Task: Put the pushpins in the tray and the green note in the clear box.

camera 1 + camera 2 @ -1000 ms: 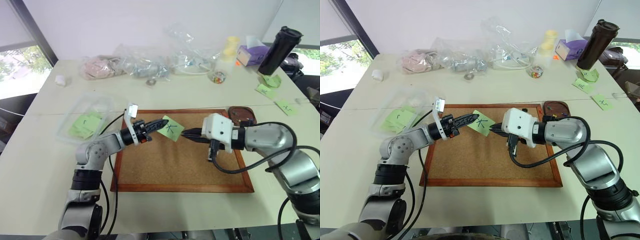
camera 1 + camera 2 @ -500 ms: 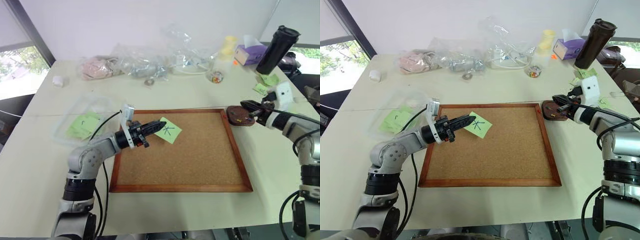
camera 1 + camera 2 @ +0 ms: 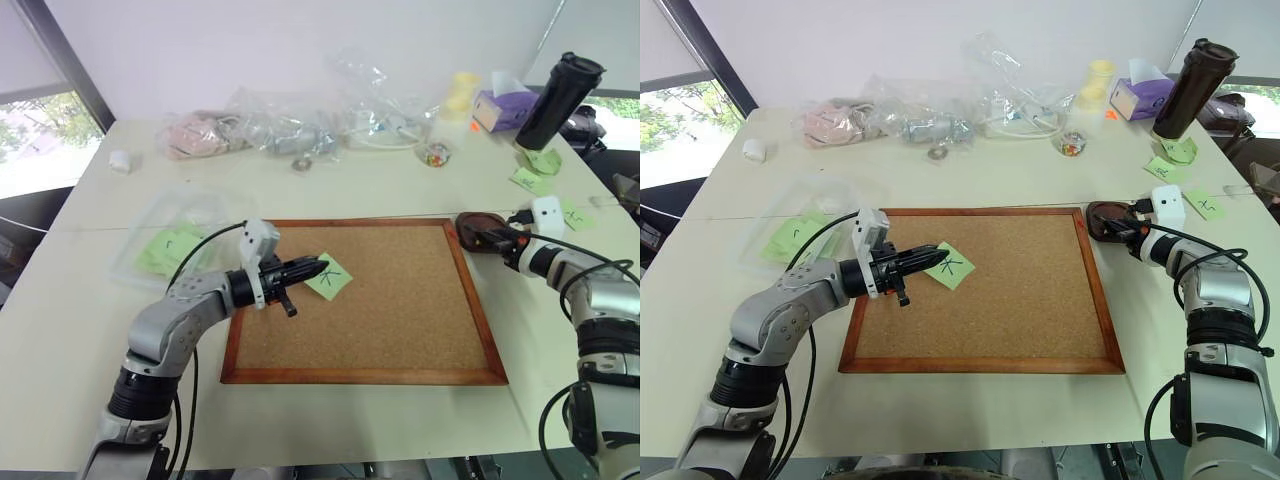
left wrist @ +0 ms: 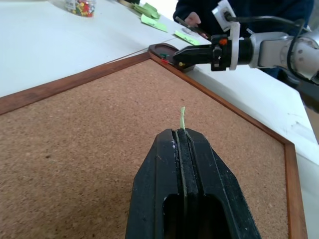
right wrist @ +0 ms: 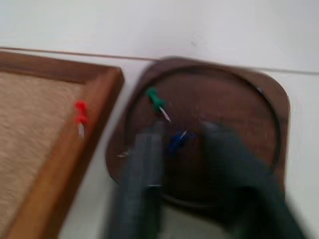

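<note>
The left tool [image 3: 318,268] is clenched on one edge of the green note [image 3: 330,277], holding it just above the corkboard [image 3: 400,310], over the board's left half. In the left wrist view the note [image 4: 182,118] shows edge-on, pinched between the closed black fingers [image 4: 164,164]. The right tool [image 3: 478,238] hangs over the tray [image 3: 472,222], which sits on the desk [image 3: 350,175] just beside the corkboard's far right corner; its two fingers stand apart, released, with nothing between them. In the right wrist view a green pushpin [image 5: 155,101] and a blue pushpin [image 5: 175,142] lie in the tray, and a red pushpin [image 5: 79,112] sits at the corkboard's edge next to it. The clear box [image 3: 175,235] lies on the desk to the left of the corkboard, with other green notes [image 3: 168,250] in it.
</note>
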